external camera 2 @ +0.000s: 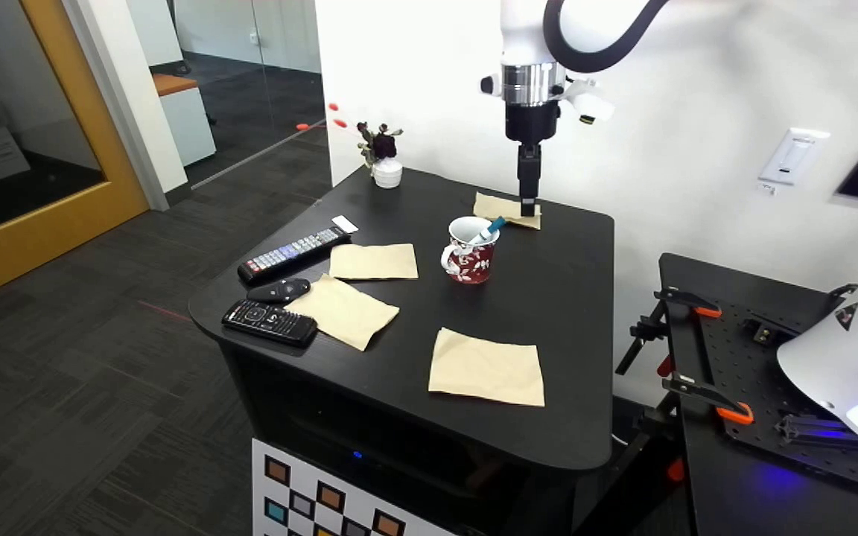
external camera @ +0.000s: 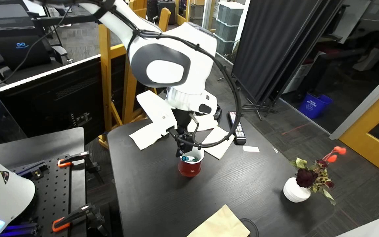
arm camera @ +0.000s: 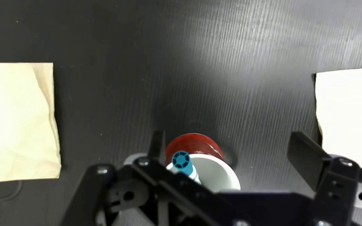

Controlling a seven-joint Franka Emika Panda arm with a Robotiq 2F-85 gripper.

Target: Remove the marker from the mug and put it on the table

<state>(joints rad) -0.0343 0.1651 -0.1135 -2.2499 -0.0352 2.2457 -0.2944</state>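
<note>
The red mug with white inside stands upright on the dark table (external camera: 150, 191); the mug shows in both exterior views (external camera: 189, 169) (external camera 2: 472, 266) and in the wrist view (arm camera: 196, 142). The marker, with a teal end and white body, leans in the mug with its teal end above the rim (external camera: 188, 158) (external camera 2: 490, 230) (arm camera: 182, 162). Its lower part is hidden inside the mug. My gripper (external camera 2: 528, 202) points down, above and beside the mug. In the wrist view my gripper (arm camera: 227, 146) is open and empty, with the marker near its left finger, which hides part of the mug.
Several beige paper pieces (external camera 2: 486, 368) (arm camera: 17, 122) lie around the mug. Remotes (external camera 2: 295, 253) (external camera 2: 270, 321) and a small black controller (external camera 2: 278, 290) lie by a table edge. A white flower vase (external camera: 296, 190) stands near another edge. A small white card (external camera 2: 345, 224) lies beside the long remote.
</note>
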